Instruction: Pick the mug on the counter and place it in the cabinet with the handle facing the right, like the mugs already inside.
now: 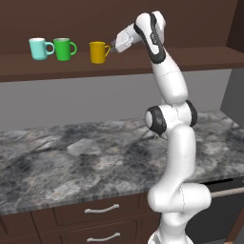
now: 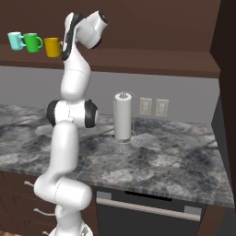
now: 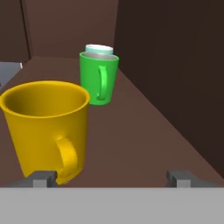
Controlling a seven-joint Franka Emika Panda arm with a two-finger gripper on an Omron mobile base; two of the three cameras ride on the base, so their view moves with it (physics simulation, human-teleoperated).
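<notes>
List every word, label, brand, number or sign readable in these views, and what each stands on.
None: no readable text in any view.
The yellow mug, green mug and teal mug are plain.
The paper towel roll and the wall outlets carry no lettering.

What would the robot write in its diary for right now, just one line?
yellow-orange mug: upright on dark cabinet shelf, handle right | green mug, teal mug: beside | gripper: open
</notes>
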